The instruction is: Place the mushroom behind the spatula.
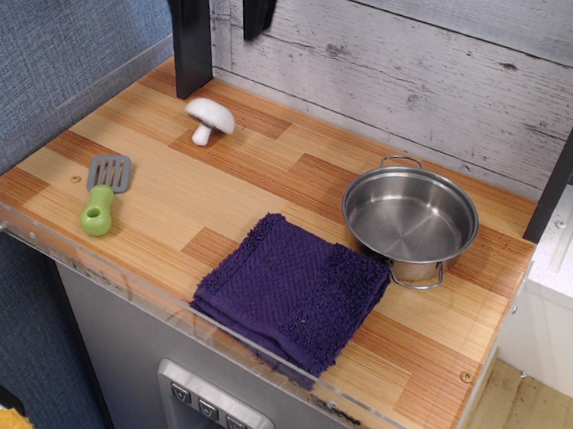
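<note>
The white mushroom (211, 118) lies tilted on the wooden counter (269, 188) near the back left, cap up and stem pointing down-left. The spatula (104, 191), with a grey slotted blade and a lime-green handle, lies near the front left edge, in front of and left of the mushroom. My gripper (222, 63) hangs above the mushroom at the top of the frame, open and empty, clear of the cap. Its upper part is cut off by the frame edge.
A steel pot (410, 217) stands at the right middle. A folded purple cloth (295, 288) lies at the front centre. A clear plastic rim runs along the front edge, a grey plank wall (430, 66) at the back and a blue wall at the left.
</note>
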Motion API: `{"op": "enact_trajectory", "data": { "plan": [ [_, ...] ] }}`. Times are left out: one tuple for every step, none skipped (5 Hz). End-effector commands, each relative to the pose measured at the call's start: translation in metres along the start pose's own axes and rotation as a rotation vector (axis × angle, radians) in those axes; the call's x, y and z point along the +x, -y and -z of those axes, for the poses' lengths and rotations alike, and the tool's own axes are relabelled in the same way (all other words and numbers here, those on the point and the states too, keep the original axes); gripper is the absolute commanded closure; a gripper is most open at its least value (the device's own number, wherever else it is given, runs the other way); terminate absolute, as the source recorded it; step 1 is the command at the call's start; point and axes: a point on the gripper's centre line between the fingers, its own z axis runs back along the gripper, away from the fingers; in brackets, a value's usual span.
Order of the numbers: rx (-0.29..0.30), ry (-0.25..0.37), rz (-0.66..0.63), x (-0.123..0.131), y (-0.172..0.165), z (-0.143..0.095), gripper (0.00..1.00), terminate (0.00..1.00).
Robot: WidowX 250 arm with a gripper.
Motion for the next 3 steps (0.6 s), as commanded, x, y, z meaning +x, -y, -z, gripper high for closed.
{"op": "enact_trajectory", "data": {
  "plan": [
    [0.003, -0.121, 0.114, 0.0088, 0.0054, -0.0404, 0.00, 0.00],
    [0.003, -0.121, 0.114, 0.0088, 0.0054, -0.0404, 0.00, 0.00],
    [0.003, -0.121, 0.114, 0.0088, 0.0054, -0.0404, 0.00, 1.00]
  ]
}}
